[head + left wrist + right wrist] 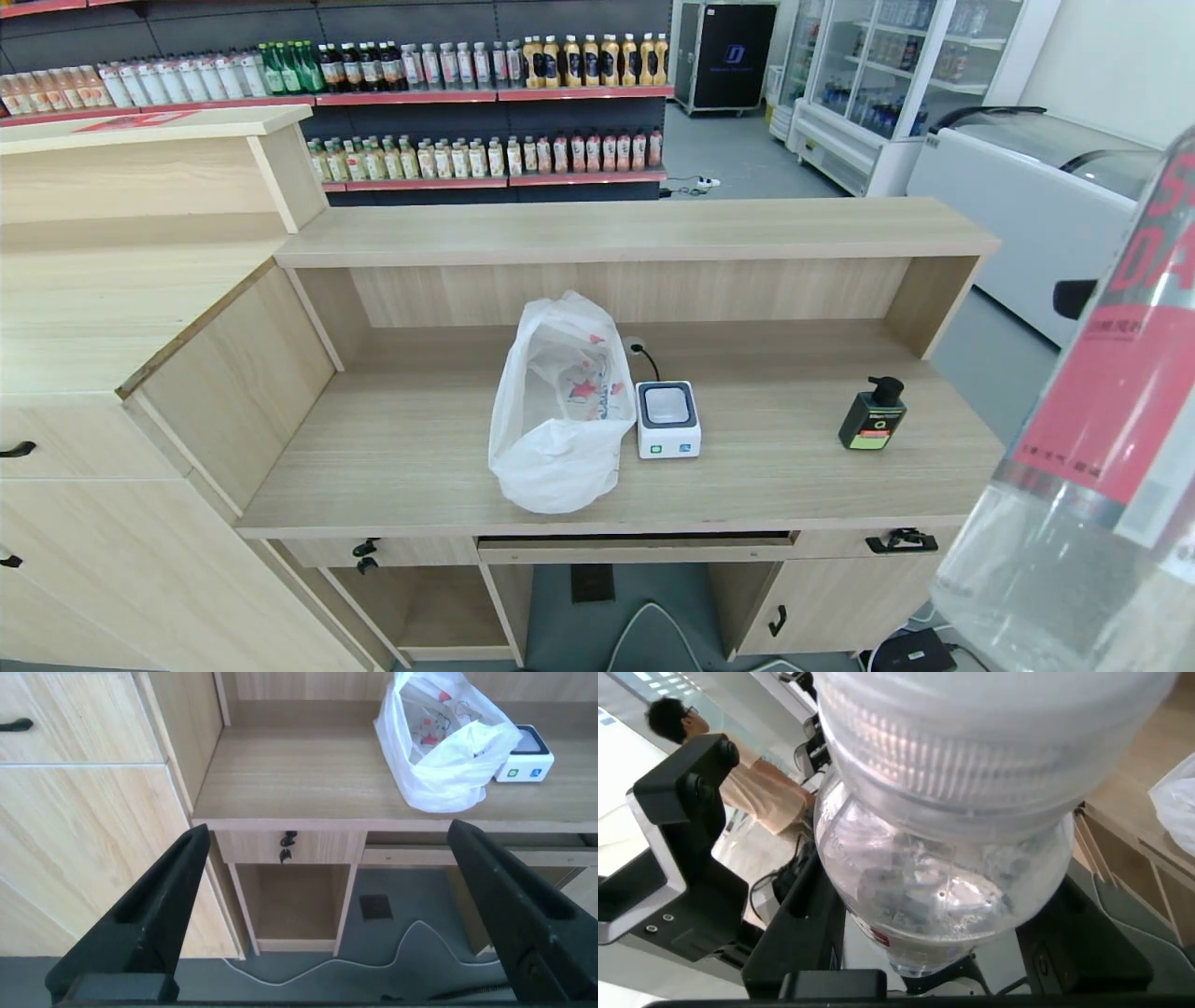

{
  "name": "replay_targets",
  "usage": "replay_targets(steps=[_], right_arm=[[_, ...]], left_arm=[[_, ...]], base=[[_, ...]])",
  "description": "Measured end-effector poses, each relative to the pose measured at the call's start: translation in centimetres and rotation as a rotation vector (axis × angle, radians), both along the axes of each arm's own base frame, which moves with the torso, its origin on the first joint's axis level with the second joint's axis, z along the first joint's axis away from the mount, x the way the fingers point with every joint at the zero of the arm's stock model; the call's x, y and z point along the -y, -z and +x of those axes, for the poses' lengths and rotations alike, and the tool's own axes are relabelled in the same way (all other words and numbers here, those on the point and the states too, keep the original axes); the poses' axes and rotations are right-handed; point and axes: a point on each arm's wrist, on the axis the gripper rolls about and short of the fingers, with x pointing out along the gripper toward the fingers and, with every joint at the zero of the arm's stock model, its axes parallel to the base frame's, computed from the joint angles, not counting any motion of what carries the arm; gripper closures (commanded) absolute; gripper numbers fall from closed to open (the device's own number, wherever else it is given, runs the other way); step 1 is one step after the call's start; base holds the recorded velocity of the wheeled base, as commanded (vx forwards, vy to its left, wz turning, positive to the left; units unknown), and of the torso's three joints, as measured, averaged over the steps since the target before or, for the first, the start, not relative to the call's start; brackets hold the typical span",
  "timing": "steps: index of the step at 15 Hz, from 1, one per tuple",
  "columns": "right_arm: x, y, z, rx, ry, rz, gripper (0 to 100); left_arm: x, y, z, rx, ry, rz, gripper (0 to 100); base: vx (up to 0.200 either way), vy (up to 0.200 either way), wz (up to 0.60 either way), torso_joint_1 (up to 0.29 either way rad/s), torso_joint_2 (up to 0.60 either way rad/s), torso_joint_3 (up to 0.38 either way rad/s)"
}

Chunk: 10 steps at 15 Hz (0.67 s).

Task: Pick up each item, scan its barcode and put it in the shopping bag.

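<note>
— Where is the clear plastic bottle with a red label (1102, 401)?

— It is in the air, tilted, off the front right corner of the light wooden counter (747, 485). The right gripper (938, 952) has its fingers clamped on it, one on each side.

— Can its label be read?

— The red band carries small lines of print, with large red letters above it. The picture's edge cuts them off, so no whole word can be made out.

— And the bag?

— The white plastic shopping bag (560, 439) sits near the middle of the counter with its mouth open and its bottom close to the front edge. Red and blue print shows on its side, too crumpled to read. The white square barcode scanner (668, 420) sits just beside it, toward the right edge, with one green and one blue mark on its front. A dark pump bottle with a green label (873, 415) stands upright near the right edge.

— The other arm?

— The left gripper (329, 840) hangs before the counter's front edge, toward the left corner, with its fingers spread wide apart.
</note>
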Motion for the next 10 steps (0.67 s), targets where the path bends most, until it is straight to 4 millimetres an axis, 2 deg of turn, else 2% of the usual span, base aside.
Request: replay_targets(steps=[10], right_arm=[[0.46,0.58,-1.05,0.002,0.007,0.000,100]], left_arm=[[0.00,0.03,0.01,-0.001,0.000,0.000,0]], base=[[0.000,0.000,0.00,0.000,0.00,0.000]])
